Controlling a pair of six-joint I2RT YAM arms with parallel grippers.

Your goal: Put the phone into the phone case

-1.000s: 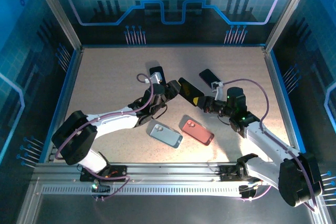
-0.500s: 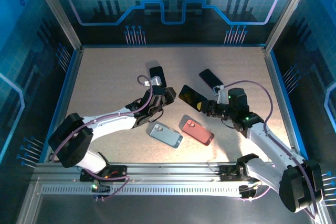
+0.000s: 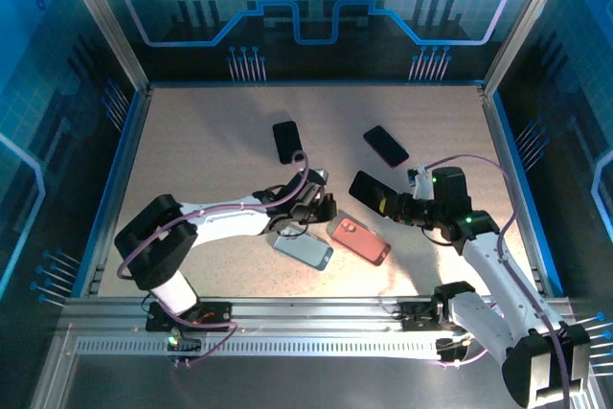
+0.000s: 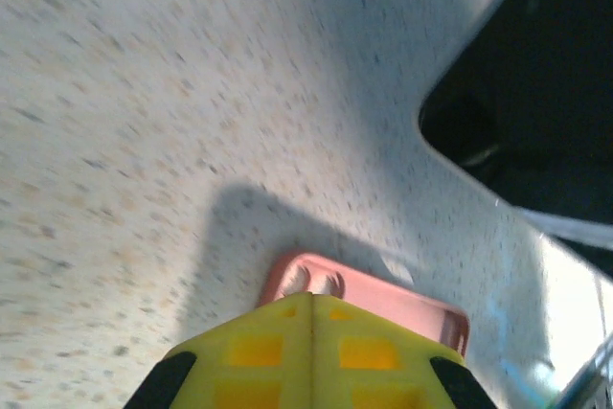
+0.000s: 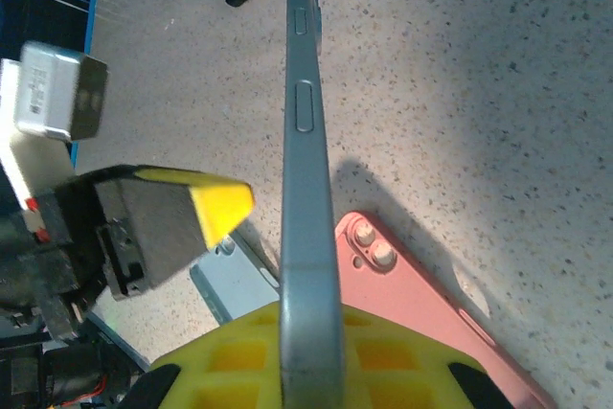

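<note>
My right gripper (image 3: 389, 206) is shut on the phone (image 3: 369, 191), a dark-screened slab with a blue-grey rim, and holds it tilted above the table. In the right wrist view the phone (image 5: 305, 170) stands edge-on between my yellow fingers (image 5: 239, 356). Under it lie a pink phone case (image 3: 360, 239) and a light blue phone case (image 3: 303, 248), both open side up. My left gripper (image 3: 328, 210) is shut with nothing in it, its tip just above the pink case's camera corner (image 4: 311, 280). The left gripper (image 4: 311, 302) has its yellow fingers pressed together.
Two more dark phones lie flat farther back, one (image 3: 285, 141) at centre left and one (image 3: 385, 146) at centre right. A metal frame and blue walls (image 3: 124, 150) ring the speckled table. The left fingertip (image 5: 218, 206) hangs close beside the held phone.
The left gripper has shut and swung away from the phone, down toward the pink case. The right gripper has carried the phone rightward and nearer, over the cases.
</note>
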